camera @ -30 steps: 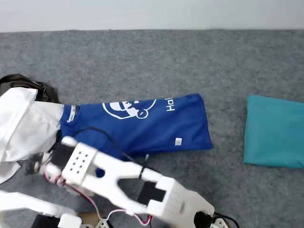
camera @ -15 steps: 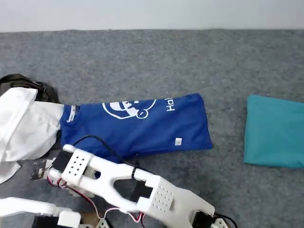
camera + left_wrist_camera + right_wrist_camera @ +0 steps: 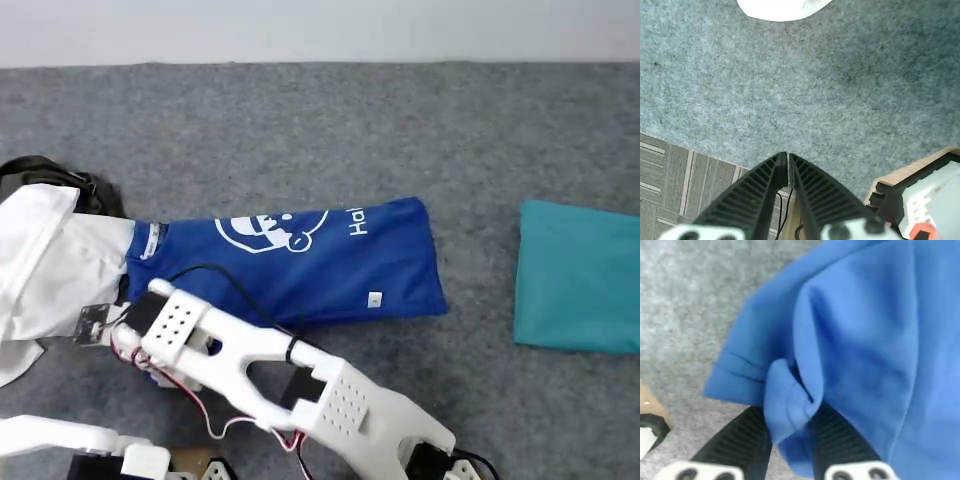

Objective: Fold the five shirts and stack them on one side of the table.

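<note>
A blue shirt (image 3: 320,260) with a white print lies folded lengthwise across the middle of the grey mat. My right gripper (image 3: 97,323) is at its near-left corner, next to the white shirt. In the right wrist view the right gripper (image 3: 789,412) is shut on a bunched fold of the blue shirt (image 3: 865,330). A teal shirt (image 3: 575,275) lies folded flat at the right side. A crumpled white shirt (image 3: 50,260) lies at the left. My left gripper (image 3: 788,156) is shut on nothing, low over bare mat near the table's front edge.
A dark garment (image 3: 40,170) pokes out from under the white shirt at the far left. The right arm (image 3: 300,390) stretches across the front of the mat. The left arm (image 3: 60,435) sits at the front left corner. The mat's front edge and the floor (image 3: 670,185) lie close by.
The right arm's gripper end has shifted a little toward the far side, closer to the white shirt, and its elbow has swung. The shirts lie as before.
</note>
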Controlling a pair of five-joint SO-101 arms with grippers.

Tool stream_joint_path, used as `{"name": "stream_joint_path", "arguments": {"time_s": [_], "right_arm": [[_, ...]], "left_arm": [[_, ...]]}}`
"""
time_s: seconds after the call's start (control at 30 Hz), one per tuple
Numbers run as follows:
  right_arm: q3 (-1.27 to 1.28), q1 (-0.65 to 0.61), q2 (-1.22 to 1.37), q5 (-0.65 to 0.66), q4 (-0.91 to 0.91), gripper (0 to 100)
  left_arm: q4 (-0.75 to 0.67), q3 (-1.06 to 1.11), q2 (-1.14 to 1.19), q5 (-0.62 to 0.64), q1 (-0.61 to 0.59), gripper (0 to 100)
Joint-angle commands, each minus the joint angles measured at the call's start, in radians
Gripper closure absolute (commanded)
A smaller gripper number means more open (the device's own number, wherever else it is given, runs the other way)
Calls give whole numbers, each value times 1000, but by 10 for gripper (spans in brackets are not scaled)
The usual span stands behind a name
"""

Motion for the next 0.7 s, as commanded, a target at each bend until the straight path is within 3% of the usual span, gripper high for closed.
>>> {"name": "stream_joint_path", "arguments": {"time_s": [0.0, 0.27, 0.47, 0.67], "right_arm": [[-100, 28, -13, 12, 59, 989], [-419, 143, -25, 152, 174, 988], [-482, 226, -24, 281, 130, 988], [-486, 303, 51, 292, 36, 940]], "left_arm": [[-8, -35, -35, -6, 2, 984], [-14, -35, -35, -6, 3, 984], [-14, -35, -35, -6, 5, 984], [-15, 8, -37, -3, 61, 984]]}}
